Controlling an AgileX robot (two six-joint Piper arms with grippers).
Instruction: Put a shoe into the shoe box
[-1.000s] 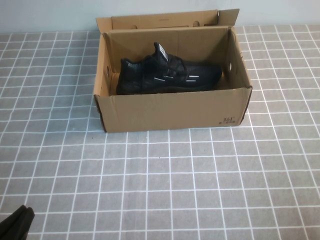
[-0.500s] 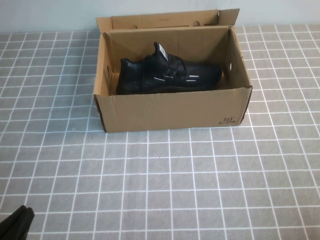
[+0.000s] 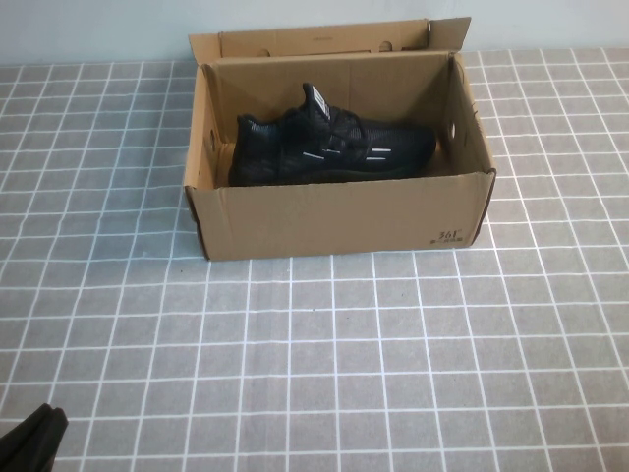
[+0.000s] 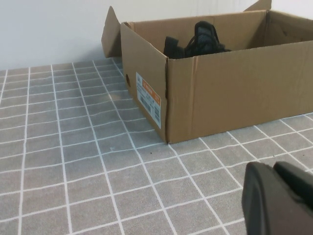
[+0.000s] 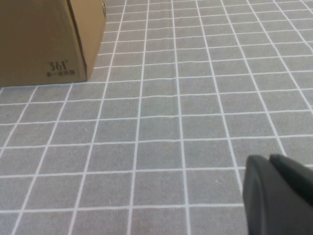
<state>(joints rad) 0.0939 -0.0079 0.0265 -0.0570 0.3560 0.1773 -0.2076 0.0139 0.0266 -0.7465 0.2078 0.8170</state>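
The black knit sneaker (image 3: 329, 147) lies inside the open brown shoe box (image 3: 339, 218) at the back middle of the table, toe to the right, white tongue label up. Its top shows over the box wall in the left wrist view (image 4: 198, 43). The box's flap lid stands open behind it. My left gripper (image 3: 31, 442) is at the front left corner, far from the box, shut and empty; it also shows in the left wrist view (image 4: 275, 169). My right gripper (image 5: 270, 161) is shut and empty over bare table; it is out of the high view.
A grey cloth with a white grid (image 3: 344, 364) covers the table. A pale wall (image 3: 98, 29) runs behind the box. The box's front corner with black print (image 5: 57, 66) shows in the right wrist view.
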